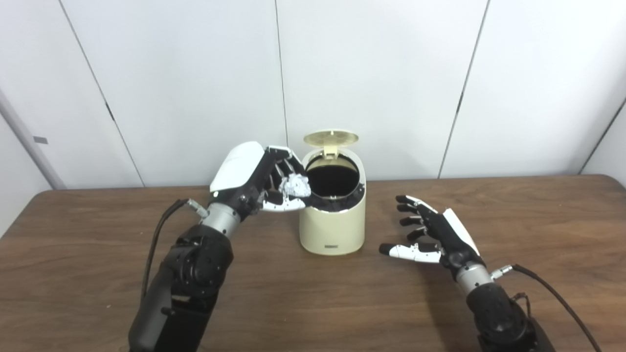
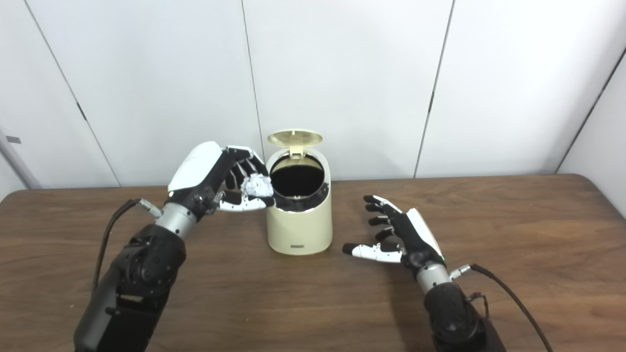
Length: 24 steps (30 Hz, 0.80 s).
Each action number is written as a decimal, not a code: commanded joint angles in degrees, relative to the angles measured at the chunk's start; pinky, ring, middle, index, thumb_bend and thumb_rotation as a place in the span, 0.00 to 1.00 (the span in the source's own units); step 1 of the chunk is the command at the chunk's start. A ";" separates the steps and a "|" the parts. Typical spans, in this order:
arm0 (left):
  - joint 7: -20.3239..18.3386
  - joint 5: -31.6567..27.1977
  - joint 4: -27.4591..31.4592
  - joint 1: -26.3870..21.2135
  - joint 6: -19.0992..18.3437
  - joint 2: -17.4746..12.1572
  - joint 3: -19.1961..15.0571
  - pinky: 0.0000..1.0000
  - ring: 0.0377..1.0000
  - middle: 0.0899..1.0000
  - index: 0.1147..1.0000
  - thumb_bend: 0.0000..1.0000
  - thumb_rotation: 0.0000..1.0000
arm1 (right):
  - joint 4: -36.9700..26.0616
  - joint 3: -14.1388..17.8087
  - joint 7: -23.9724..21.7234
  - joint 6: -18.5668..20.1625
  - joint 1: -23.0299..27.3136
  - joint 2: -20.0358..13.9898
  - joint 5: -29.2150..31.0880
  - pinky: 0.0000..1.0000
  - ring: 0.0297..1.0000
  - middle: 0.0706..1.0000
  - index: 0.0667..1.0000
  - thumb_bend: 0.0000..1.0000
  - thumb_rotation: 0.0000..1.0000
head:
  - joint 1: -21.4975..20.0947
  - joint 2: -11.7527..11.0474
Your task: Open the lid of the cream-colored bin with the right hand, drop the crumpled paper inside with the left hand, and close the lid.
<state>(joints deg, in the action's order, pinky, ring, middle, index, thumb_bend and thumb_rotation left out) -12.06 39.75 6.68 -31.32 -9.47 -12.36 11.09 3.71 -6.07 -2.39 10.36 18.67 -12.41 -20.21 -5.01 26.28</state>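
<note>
Across the brown table [image 1: 513, 220], largest first: the cream-colored bin [image 1: 332, 230] stands upright near the middle, its lid [image 1: 331, 138] already tipped up and back on the rear hinge, so the dark mouth faces up and slightly forward. Left of it, the left hand [image 1: 259, 178] is raised to rim height and grasps the crumpled paper [image 1: 295, 186], fingers curled round it from behind and the thumb beneath. The paper sits just beside the bin's left rim, at the very edge of the opening and not yet clearly over it (the two views differ a little on this); the opening lies to the paper's right, so the drop seems to need a short sideways carry before release. On the other side, the right hand [image 1: 433, 234] rests low near the tabletop, released and holding nothing, fingers spread toward the bin but apart from it, well below the lid.

Whether the paper or the thumb touches the rim cannot be told. Inside the bin everything reads as black; its depth and contents are hidden.
</note>
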 commanded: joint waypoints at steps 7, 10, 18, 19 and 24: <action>-0.31 -0.12 2.23 -5.28 -0.07 -1.46 -0.32 0.34 0.37 0.41 0.46 0.50 0.00 | -1.23 0.19 0.63 -1.49 2.26 -0.04 -0.14 0.61 0.76 0.85 0.86 0.76 0.35 | 0.08 0.30; -1.08 -0.09 2.60 -5.71 -1.00 -1.33 -0.30 0.34 0.37 0.41 0.46 0.50 0.00 | -1.31 0.11 0.66 -1.37 2.22 -0.04 -0.36 0.61 0.76 0.85 0.86 0.76 0.36 | 0.19 0.43; 0.34 0.21 0.95 -6.11 0.17 -0.27 0.49 0.35 0.37 0.41 0.46 0.50 0.00 | -1.39 0.26 0.83 -1.25 2.04 0.08 -0.41 0.61 0.75 0.85 0.86 0.76 0.35 | 0.01 0.55; 0.95 0.45 0.34 -6.07 1.11 -0.18 0.92 0.35 0.37 0.41 0.46 0.50 0.00 | -1.42 0.27 0.81 -1.30 2.01 0.08 -0.38 0.61 0.75 0.85 0.86 0.76 0.35 | 0.10 0.59; 3.40 1.27 -2.21 -5.68 3.55 1.01 2.92 0.33 0.36 0.42 0.47 0.50 0.00 | -1.92 0.46 0.71 -0.99 1.86 0.17 -0.14 0.62 0.76 0.85 0.87 0.75 0.35 | -0.24 0.73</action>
<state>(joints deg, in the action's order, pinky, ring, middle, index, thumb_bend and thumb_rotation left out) -10.94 40.52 4.05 -34.57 -7.54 -11.70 14.10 3.79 -6.04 -2.38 10.46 18.81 -12.22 -20.44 -5.19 26.98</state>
